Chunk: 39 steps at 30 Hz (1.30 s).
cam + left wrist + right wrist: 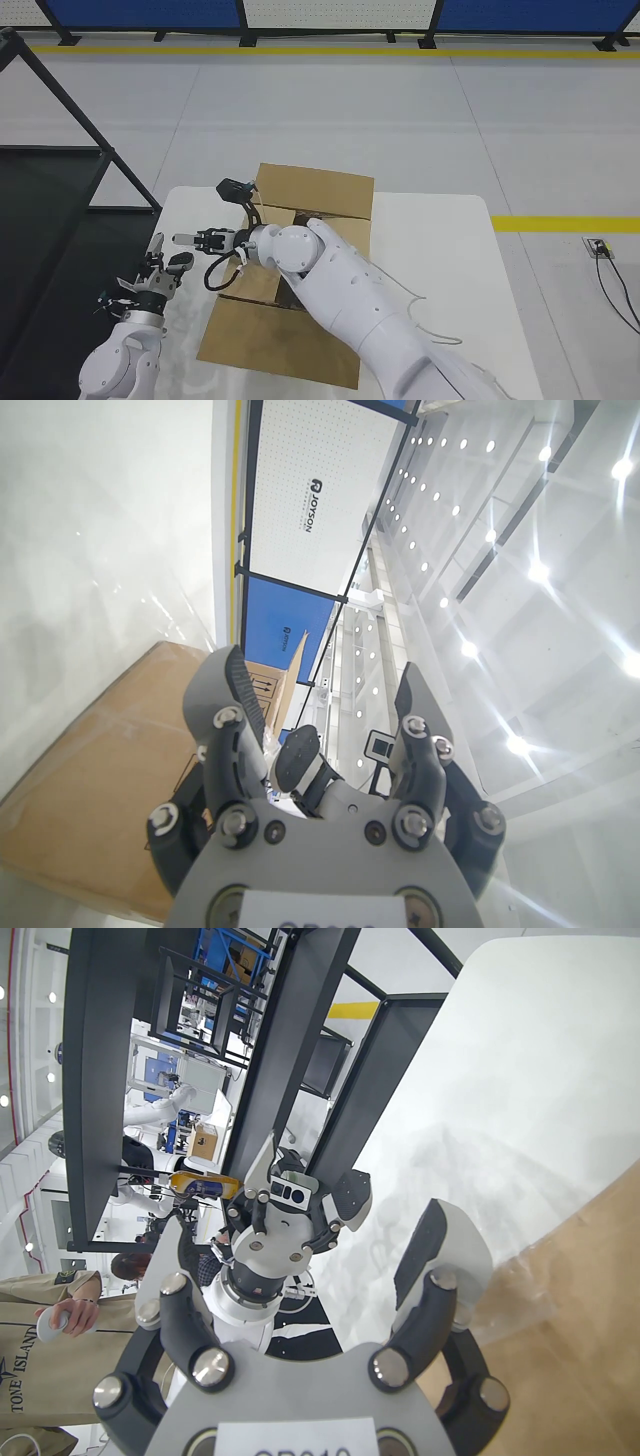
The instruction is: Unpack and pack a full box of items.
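Cardboard box [315, 190], flaps open, sits mid-table [450, 260]. Near the table's left edge, the left gripper [322, 665] and right gripper [305, 1223] face each other, fingers spread, empty.

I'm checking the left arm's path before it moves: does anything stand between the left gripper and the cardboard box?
Yes. The right gripper hangs between the left gripper and the cardboard box, close to the box's side, and its arm crosses above the open box. Both grippers are open and empty.

Bright, even overhead light; starburst glare from ceiling lamps [538, 572]; wrist views fisheye-warped at edges.
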### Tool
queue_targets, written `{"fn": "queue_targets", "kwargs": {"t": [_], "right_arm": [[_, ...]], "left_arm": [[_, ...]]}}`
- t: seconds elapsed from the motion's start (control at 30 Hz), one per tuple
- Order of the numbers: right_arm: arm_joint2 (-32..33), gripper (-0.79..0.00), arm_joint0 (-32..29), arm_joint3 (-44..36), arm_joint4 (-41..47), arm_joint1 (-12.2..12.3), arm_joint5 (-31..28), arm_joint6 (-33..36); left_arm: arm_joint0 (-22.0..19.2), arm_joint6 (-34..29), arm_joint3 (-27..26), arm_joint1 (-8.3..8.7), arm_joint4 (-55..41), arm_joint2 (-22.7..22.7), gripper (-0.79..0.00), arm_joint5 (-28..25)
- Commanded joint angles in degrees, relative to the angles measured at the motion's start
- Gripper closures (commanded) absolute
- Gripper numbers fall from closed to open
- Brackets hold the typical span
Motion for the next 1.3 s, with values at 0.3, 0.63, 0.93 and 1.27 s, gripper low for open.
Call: {"fn": "queue_targets", "kwargs": {"t": [0.3,0.63,0.93,1.27], "right_arm": [[1.87,-0.785,-0.66,-1.89,0.75,0.92,-1.52,1.73],[5.07,-0.785,-1.23,-3.29,0.21,3.45,-4.24,1.09],[9.35,-0.785,-4.42,-7.75,-1.42,7.67,-5.29,4.2],[14.17,-0.785,-14.41,-26.87,-7.67,12.73,-2.83,9.81]], "left_arm": [[0.34,-0.15,-0.09,0.0,-0.06,-0.17,-0.61,-0.11],[2.97,-8.42,1.34,0.87,-1.69,-6.2,-0.785,-3.51],[6.45,-19.45,4.29,1.84,-6.78,-13.3,-0.785,-8.01],[8.82,-29.61,4.76,2.39,-12.75,-15.74,-0.785,-6.13]]}}
